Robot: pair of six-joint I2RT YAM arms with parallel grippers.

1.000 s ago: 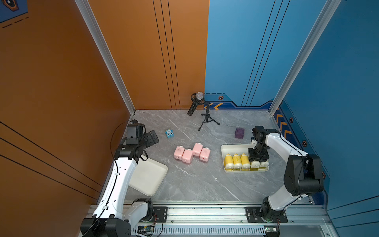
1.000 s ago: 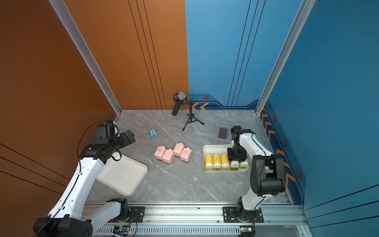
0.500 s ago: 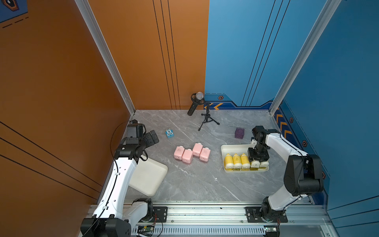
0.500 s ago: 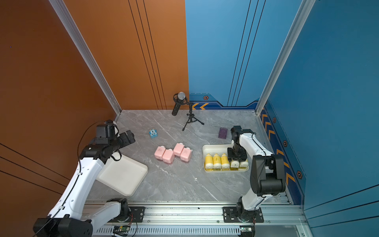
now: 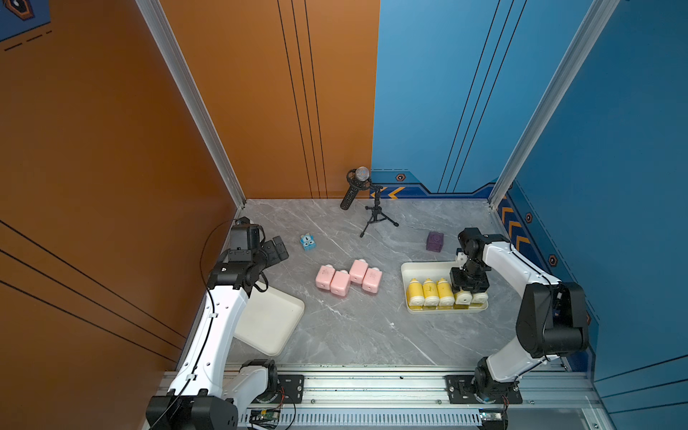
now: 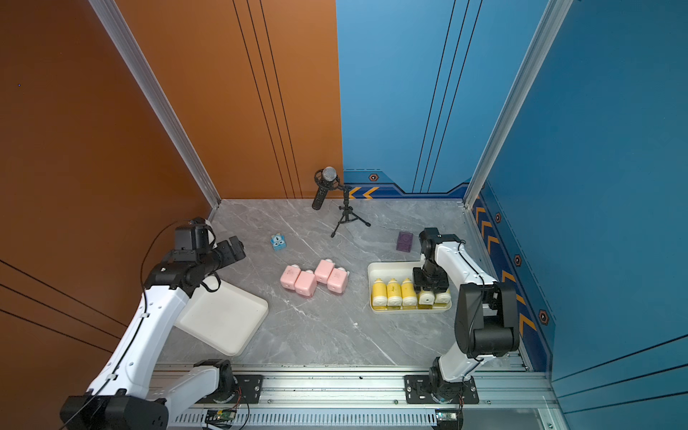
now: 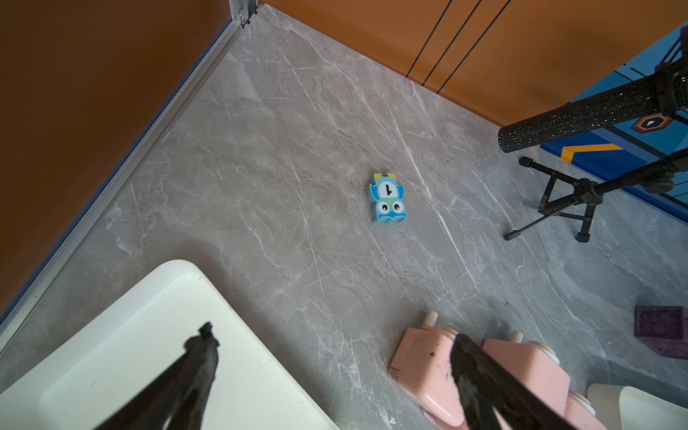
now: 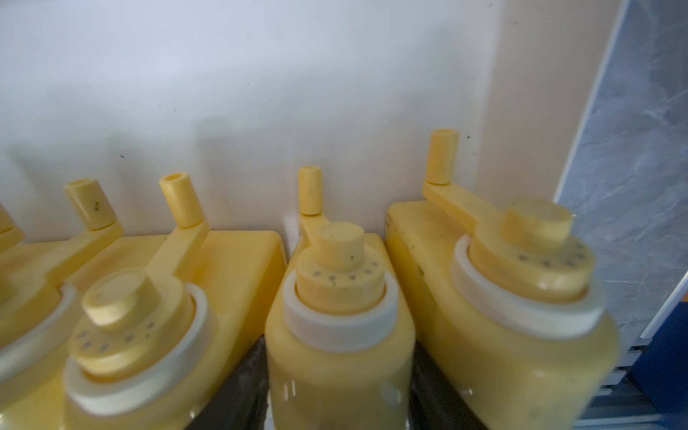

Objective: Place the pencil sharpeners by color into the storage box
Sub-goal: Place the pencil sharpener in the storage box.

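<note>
Overhead, right claw half-hides yellow sharpener | grip unclear | left claw spread

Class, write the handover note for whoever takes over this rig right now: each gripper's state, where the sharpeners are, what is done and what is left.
Left gripper: open, empty, above the table by the empty tray.
Right gripper: down in the filled tray, jaws straddling one yellow sharpener; grip or release cannot be told.
Done: all five yellow sharpeners sit in a row in that tray.
To do: four pink sharpeners lie mid-table, presumably for the empty tray.
</note>
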